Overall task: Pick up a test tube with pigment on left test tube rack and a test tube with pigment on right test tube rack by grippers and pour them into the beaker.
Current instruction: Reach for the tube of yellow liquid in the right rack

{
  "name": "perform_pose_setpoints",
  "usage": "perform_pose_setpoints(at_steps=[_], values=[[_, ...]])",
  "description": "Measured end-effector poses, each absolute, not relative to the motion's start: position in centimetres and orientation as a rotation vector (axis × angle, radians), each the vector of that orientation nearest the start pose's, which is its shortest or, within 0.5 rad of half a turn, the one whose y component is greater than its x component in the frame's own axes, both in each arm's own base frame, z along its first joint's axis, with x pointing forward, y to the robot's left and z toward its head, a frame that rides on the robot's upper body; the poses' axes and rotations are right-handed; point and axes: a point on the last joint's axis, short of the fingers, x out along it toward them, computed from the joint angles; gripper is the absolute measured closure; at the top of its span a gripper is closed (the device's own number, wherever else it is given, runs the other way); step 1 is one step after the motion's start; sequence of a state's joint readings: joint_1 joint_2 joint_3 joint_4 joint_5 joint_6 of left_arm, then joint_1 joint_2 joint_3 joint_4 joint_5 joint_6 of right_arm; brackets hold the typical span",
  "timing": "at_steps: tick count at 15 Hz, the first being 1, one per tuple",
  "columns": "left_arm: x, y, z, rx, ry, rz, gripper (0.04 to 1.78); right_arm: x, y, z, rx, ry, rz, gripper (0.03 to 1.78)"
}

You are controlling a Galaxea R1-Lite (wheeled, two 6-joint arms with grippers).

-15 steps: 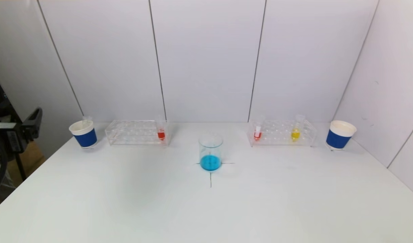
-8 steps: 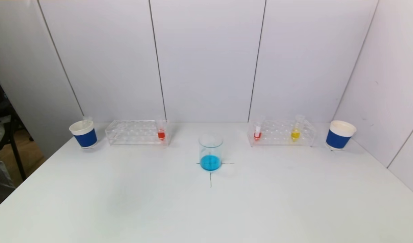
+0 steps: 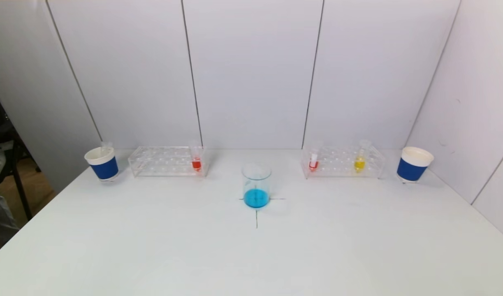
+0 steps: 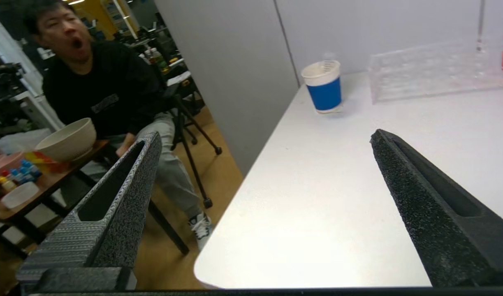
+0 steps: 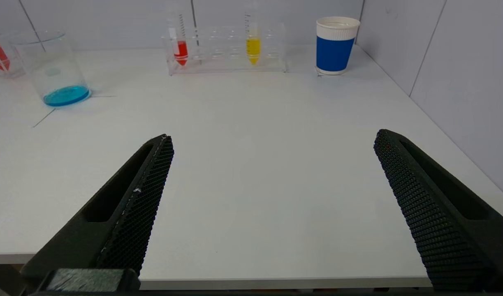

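Nearest, the left gripper (image 4: 261, 137) and right gripper (image 5: 274, 137) hang at the worktop's (image 3: 251, 255) near edge, jaws wide, empty, unseen from the head view. Mid-worktop stands the beaker (image 3: 256, 186). Farther back, the left rack (image 3: 167, 161) holds a red tube (image 3: 196, 160); the right rack (image 3: 344, 162) holds a red tube (image 3: 313, 159) and a yellow tube (image 3: 360, 158).

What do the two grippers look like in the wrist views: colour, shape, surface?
Left gripper: two long, tapering, wedge-shaped jaws in dark grey-black, finely speckled, each with a slot-like recess along it. Right gripper: the same shape in black, with a fine honeycomb mesh texture. No cables or markings show; the arms themselves are out of view.
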State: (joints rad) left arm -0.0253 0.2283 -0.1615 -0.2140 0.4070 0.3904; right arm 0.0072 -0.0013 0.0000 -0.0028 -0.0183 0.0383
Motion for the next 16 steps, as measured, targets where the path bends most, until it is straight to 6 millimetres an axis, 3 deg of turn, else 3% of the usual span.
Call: perform_pose_setpoints(at_steps=[6,11,16], values=[[-2.6,0.5,9.4,0.225,0.005,0.187,0.05,-2.3,-0.1,7.6,0.038,-0.004,-0.011,0.04],[-2.4,0.0,8.0,0.107,-0.006,-0.013,0.05,-2.3,-0.1,7.6,0.038,-0.004,-0.011,0.04],[-2.3,0.0,7.5,0.092,0.001,-0.030,0.05,-2.3,-0.1,7.6,0.038,-0.004,-0.011,0.04]])
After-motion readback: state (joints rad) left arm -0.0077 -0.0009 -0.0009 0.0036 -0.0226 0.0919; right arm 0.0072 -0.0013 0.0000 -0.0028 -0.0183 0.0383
